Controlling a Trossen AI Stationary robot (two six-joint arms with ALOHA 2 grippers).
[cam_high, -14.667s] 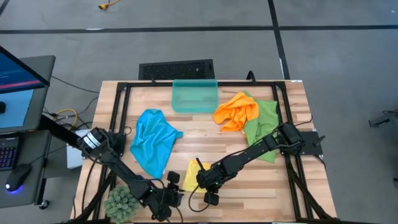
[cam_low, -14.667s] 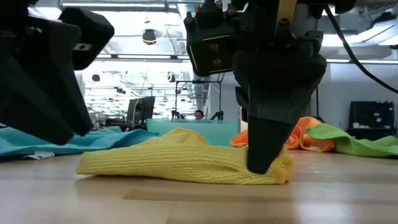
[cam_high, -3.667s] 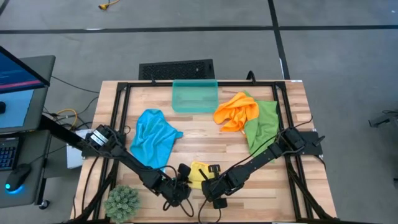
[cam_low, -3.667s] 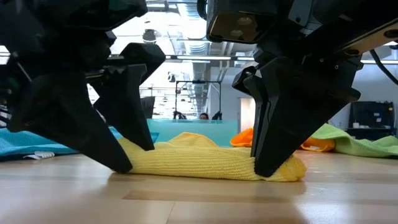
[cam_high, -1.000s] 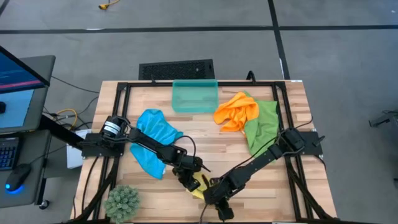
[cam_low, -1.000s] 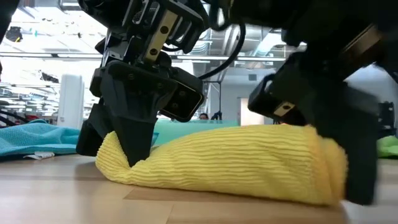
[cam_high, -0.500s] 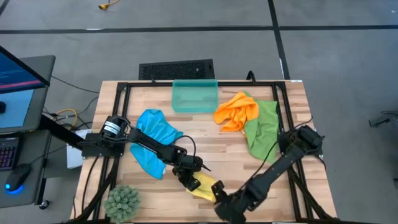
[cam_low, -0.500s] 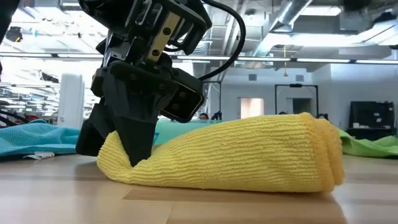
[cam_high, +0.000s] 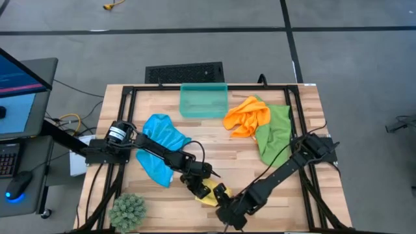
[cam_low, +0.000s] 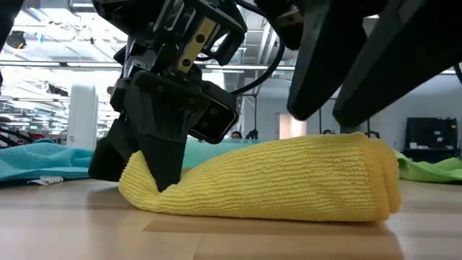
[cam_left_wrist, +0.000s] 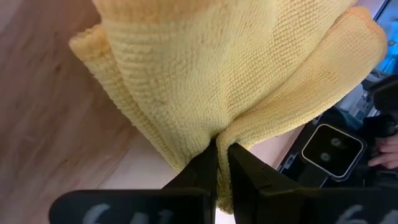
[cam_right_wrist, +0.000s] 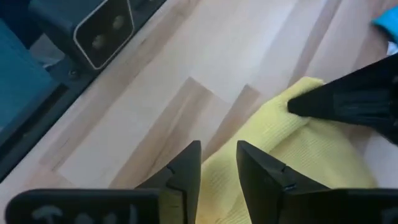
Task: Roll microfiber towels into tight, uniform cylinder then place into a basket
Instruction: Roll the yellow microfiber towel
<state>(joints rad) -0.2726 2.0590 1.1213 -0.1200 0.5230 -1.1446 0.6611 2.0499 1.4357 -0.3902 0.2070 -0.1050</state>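
Observation:
The yellow towel (cam_high: 213,194) lies as a loose roll on the table near the front edge; in the low view its underside (cam_low: 274,209) rests on the wood. My left gripper (cam_high: 199,187) is shut on the roll's end nearer the blue towel. My right gripper (cam_high: 224,197) hovers open just above the roll's other half, its fingers (cam_right_wrist: 186,163) apart over the cloth and clear of it in the low view (cam_low: 325,119). The teal basket (cam_high: 203,101) stands at the far edge. My left gripper pinches a fold of the yellow towel (cam_left_wrist: 219,135) between its two fingers, at the left end of the roll as the low view shows it (cam_low: 148,180). The fingers slant down from the table's left and far side. That end and the rest of the roll lie on the table.
A crumpled blue towel (cam_high: 159,146) lies by the left arm. The orange towel (cam_high: 247,116) and green towel (cam_high: 276,133) lie at the far right. A green spiky plant (cam_high: 127,211) sits at the near left corner. A black grate (cam_high: 184,72) lies beyond the basket.
My right gripper has left the roll's right end, swung out toward the near edge, then come back higher, rolled about its axis, and now stands above the roll. The yellow roll stays on the table, held at its other end.

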